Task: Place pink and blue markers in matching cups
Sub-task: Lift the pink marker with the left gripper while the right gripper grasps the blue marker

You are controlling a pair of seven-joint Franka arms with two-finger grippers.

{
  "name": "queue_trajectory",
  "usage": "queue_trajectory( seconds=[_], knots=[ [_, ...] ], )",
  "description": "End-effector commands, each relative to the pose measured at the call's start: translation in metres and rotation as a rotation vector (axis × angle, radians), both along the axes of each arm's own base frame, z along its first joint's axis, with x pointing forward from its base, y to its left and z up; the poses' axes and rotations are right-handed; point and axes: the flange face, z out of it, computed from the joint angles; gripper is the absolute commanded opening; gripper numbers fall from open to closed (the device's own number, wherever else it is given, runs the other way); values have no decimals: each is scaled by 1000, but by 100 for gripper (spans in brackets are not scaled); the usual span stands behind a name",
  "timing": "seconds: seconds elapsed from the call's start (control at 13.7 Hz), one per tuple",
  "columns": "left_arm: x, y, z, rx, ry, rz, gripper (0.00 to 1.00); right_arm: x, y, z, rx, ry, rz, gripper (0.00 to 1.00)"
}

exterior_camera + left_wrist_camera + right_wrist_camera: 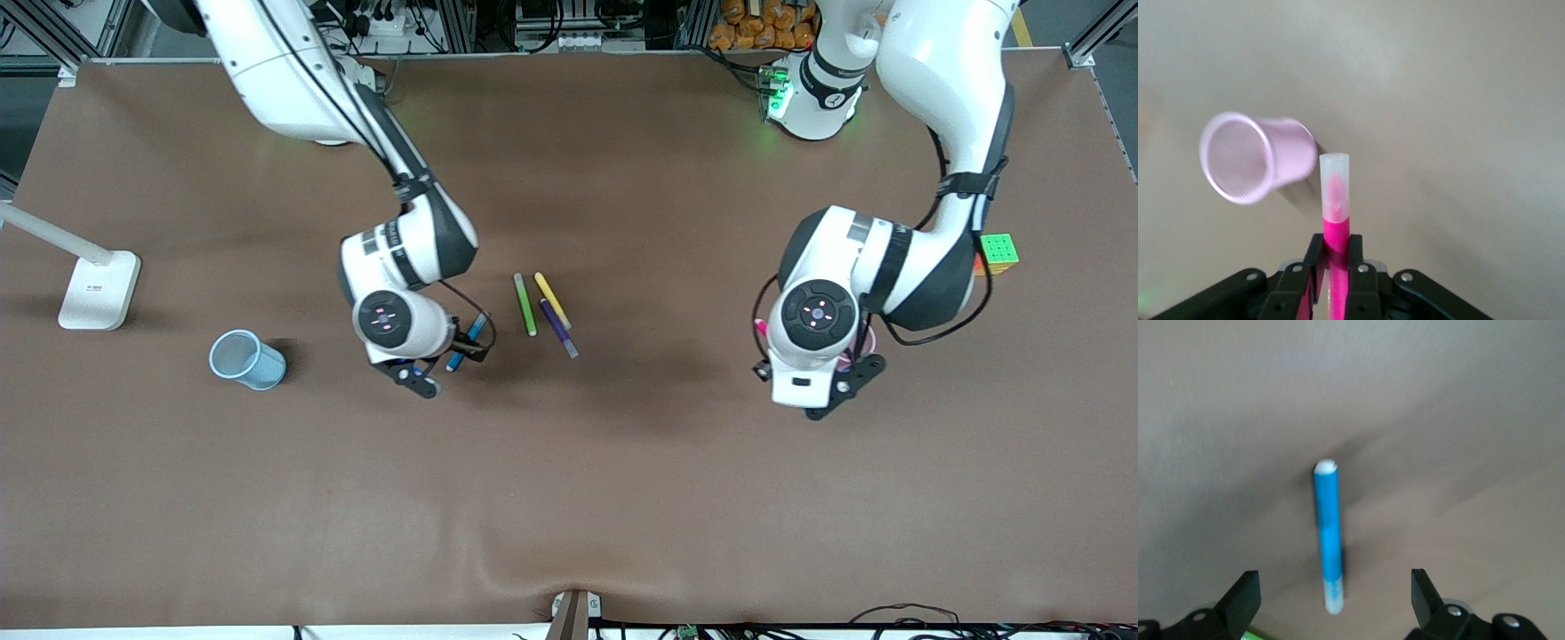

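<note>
Pink marker between left gripper fingers

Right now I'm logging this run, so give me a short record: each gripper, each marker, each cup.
left gripper: shut on pink marker, near the pink cup
right gripper: open, over blue marker lying on the table
blue cup: toward the right arm's end of the table
spare pens: mid-table
</note>
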Motion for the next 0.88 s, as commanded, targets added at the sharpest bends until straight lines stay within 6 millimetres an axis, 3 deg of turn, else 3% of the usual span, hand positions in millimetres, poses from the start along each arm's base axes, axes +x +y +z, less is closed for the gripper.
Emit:
queue_trajectory(
  seconds=[0.0,0.15,0.37,0.59,0.8],
  knots=[
    [-4,28,17,80,-7,-7,6,-14,4,-18,-20,-12,-16,100],
    [-14,44,26,153,-26,-9,6,-21,1,-30,-18,-34,-20,100],
    [-26,64,19,273,-58,16,6,-16,1,-27,-6,-55,-26,94],
    [-31,67,1,380,-124,83,5,-27,14,-29,-10,-39,-4,71],
    [-33,66,-25,457,-176,135,5,-35,22,-32,-14,-29,14,57]
  ],
)
